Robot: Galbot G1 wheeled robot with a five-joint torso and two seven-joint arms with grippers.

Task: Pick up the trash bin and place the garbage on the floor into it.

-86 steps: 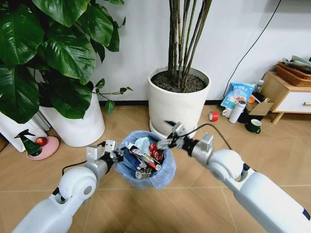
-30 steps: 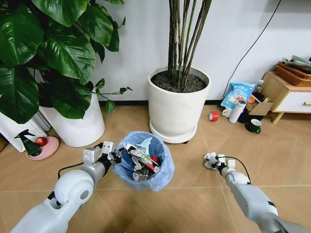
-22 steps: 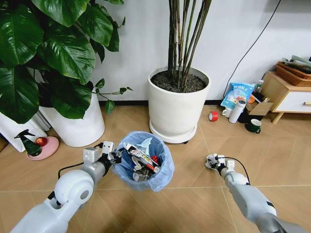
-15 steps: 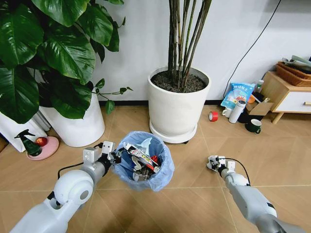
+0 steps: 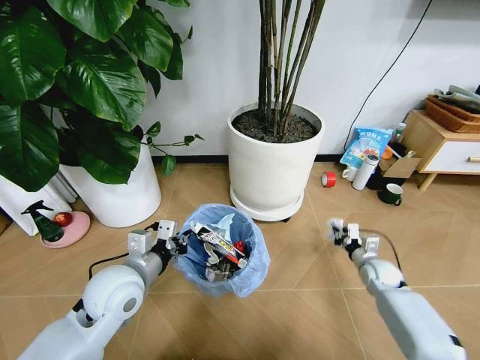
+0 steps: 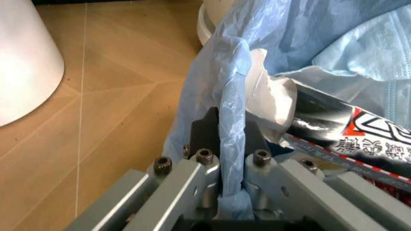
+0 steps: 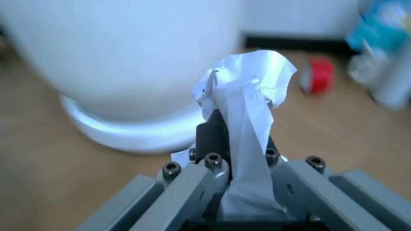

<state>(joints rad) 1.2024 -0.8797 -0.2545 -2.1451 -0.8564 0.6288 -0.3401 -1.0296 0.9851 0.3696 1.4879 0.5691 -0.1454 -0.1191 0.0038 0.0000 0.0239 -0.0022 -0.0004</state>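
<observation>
The trash bin [image 5: 247,271], dark with a light-blue bag over its rim, hangs just above the floor [image 5: 292,319]. My left gripper [image 5: 177,243] is shut on its near-left rim; the left wrist view shows the fingers [image 6: 204,134] pinching the blue bag [image 6: 231,120]. Inside lie garbage pieces: a printed tube [image 5: 217,241], a red wrapper [image 5: 239,247], a pale mask [image 5: 225,222]. My right gripper [image 5: 336,231] is raised to the right of the bin, shut on a crumpled white tissue [image 7: 247,82].
A big white plant pot [image 5: 274,163] stands behind the bin, another [image 5: 120,193] at the left under large leaves. A red tape roll [image 5: 329,179], a white bottle [image 5: 366,172], a dark mug [image 5: 391,195] and a wooden cabinet [image 5: 444,147] sit at the right.
My right gripper went from over the bin down to the floor at the right, and now has come up a little with the white tissue. The left gripper and bin stayed put.
</observation>
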